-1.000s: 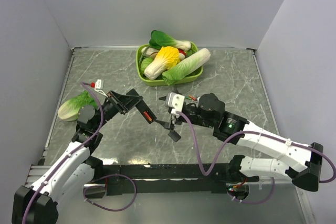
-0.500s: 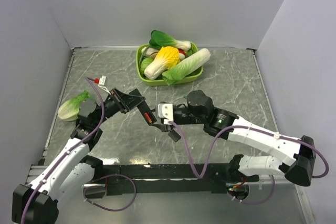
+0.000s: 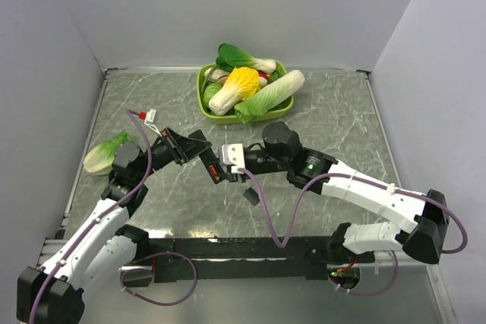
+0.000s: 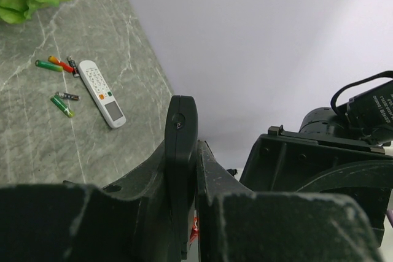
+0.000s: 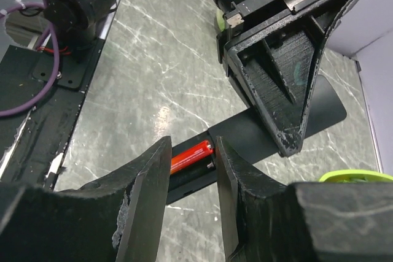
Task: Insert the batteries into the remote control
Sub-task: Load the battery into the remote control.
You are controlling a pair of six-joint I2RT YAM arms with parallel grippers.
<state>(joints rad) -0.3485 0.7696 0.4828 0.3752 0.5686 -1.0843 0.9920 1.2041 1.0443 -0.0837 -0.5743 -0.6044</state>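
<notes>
Remote control (image 5: 322, 110) clenched in left jaws, right jaws parted near its red battery (image 5: 191, 154); white remote (image 4: 102, 93) well apart.

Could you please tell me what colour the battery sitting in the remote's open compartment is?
Red-orange; the battery shows best in the right wrist view.

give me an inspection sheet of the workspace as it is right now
surface: grey marbled table, no damage seen
job's things: black remote with one red battery in its open slot; loose batteries on the table
clutter: white remote beside the loose batteries; green bowl of vegetables at the back; leafy vegetable at left
grippers: left gripper shut on the black remote; right gripper fingers apart, at the red battery
cables: purple cables loop off both arms
surroundings: plain walls on three sides
</notes>
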